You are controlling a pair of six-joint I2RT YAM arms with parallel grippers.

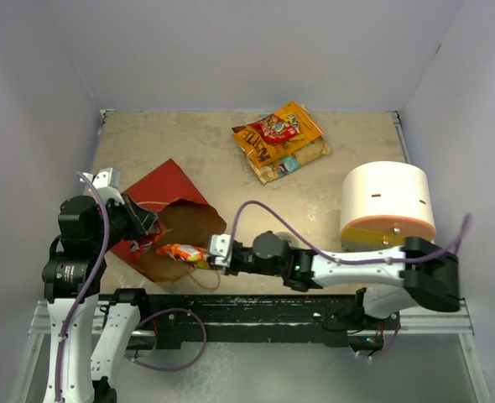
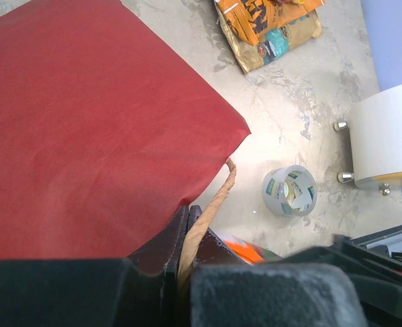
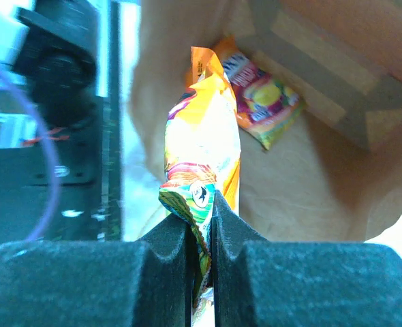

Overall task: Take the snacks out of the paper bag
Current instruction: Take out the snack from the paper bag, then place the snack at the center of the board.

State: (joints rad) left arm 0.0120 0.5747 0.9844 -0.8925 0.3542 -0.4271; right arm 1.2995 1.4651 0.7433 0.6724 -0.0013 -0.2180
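Note:
The red paper bag [image 1: 168,189] lies on its side at the left, its brown inside [image 3: 310,177] open toward the right arm. My left gripper [image 1: 149,227] is shut on the bag's edge by its paper handle [image 2: 218,197]. My right gripper [image 1: 212,254] is shut on the crimped end of an orange-yellow snack packet [image 3: 201,146], held at the bag's mouth [image 1: 183,251]. A second small red-yellow packet [image 3: 262,92] lies deeper in the bag. An orange-brown packet [image 1: 277,130] lies on a golden-tan one [image 1: 294,159] at the back of the table.
A cream-white cylinder [image 1: 388,201] with an orange base stands at the right, close to the right arm. A small tape roll [image 2: 289,191] lies on the table [image 1: 205,143] between the bag and the cylinder. Grey walls enclose the table.

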